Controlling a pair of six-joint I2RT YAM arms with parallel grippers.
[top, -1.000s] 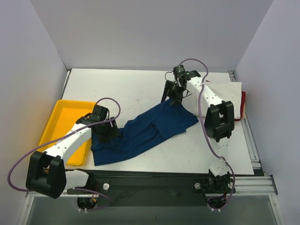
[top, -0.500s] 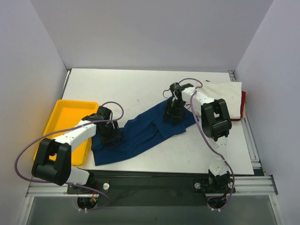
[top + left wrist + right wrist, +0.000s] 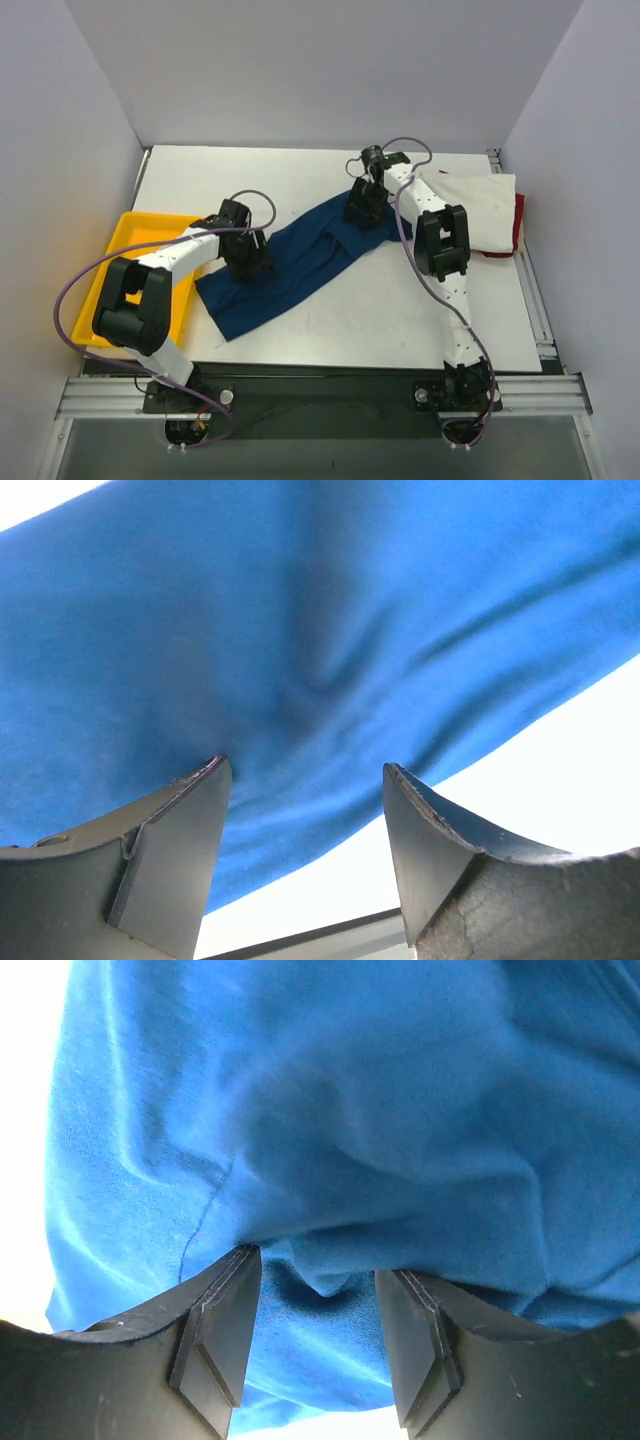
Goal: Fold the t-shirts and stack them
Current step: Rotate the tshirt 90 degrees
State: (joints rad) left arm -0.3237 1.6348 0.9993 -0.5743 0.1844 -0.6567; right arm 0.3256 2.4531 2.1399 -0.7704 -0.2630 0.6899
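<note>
The navy blue t-shirt (image 3: 300, 265) lies crumpled in a diagonal band across the middle of the table. My left gripper (image 3: 248, 262) is down on its left part. In the left wrist view the left gripper (image 3: 305, 765) is open, its tips at the shirt (image 3: 300, 630) near its edge, with bare table between the fingers. My right gripper (image 3: 362, 205) is on the shirt's far right end. It is open (image 3: 318, 1250), with a fold of the shirt (image 3: 350, 1090) bulging between the fingers. The cream-white t-shirt (image 3: 480, 205) lies at the right on the red one (image 3: 518, 225).
A yellow plastic tray (image 3: 125, 270) sits at the table's left edge, close to my left arm. Grey walls close in the table at the left, back and right. The table (image 3: 380, 320) has a rail along its right side.
Both grippers moved toward the back of the table, and the navy shirt shifted with them, away from the front edge. It now lies at a steeper slant.
</note>
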